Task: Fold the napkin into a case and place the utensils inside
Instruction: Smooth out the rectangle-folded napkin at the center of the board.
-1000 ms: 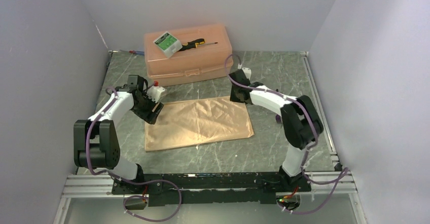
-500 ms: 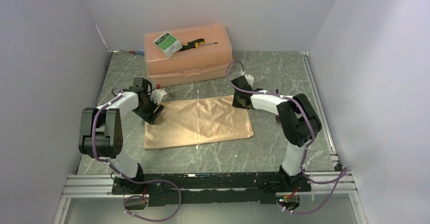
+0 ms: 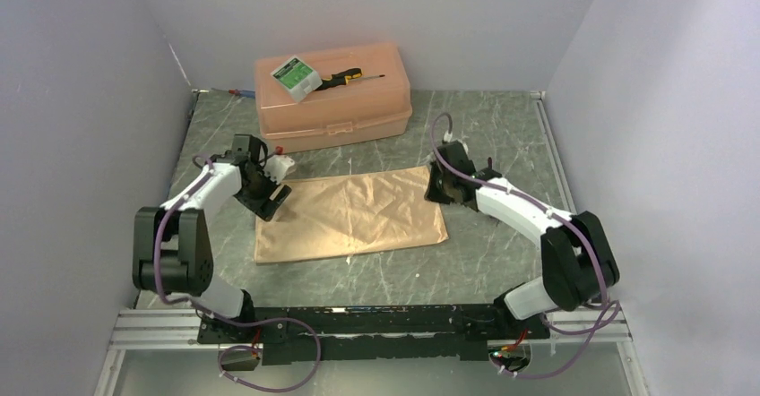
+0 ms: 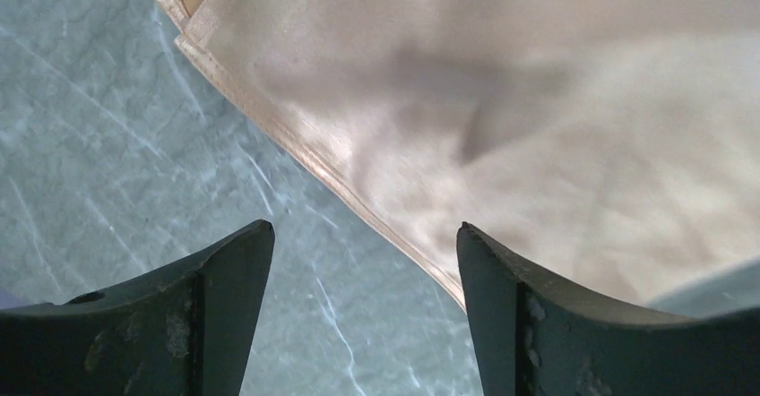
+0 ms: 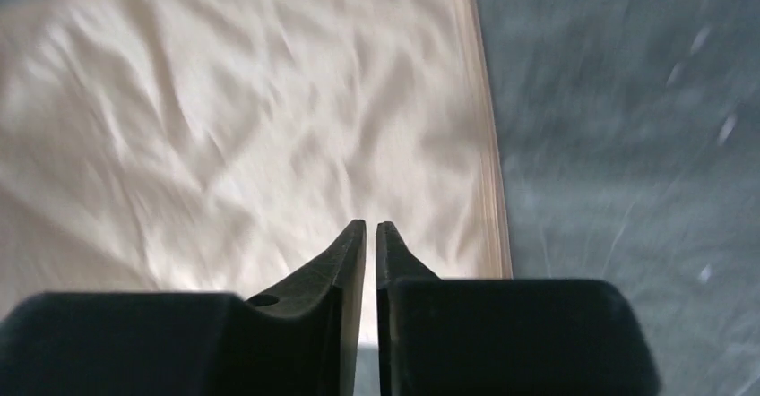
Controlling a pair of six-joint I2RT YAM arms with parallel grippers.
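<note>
Napkin: shiny peach-orange cloth napkin (image 3: pixel 349 214) is laid flat on the grey marbled tabletop (image 3: pixel 502 136); long axis left to right
Left gripper (image 4: pixel 363 271): jaws held wide astride its left edge, near the far corner
Right gripper (image 5: pixel 371 235): jaws nearly closed, empty, over the far-right corner
Writing: small green-and-white carton (image 3: pixel 296 75); label cannot be read

The napkin (image 3: pixel 349 215) is plain glossy peach-orange; the tabletop (image 3: pixel 502 127) under it is grey-green marble with pale veins; behind the napkin stands a peach plastic box (image 3: pixel 358 114) bearing a green-and-white carton (image 3: pixel 294 76) and a black-and-yellow-handled screwdriver (image 3: pixel 345 77); flanking the napkin, the left arm (image 3: pixel 202 190) and right arm (image 3: pixel 524 212) are white with black joints and purple cables.
</note>
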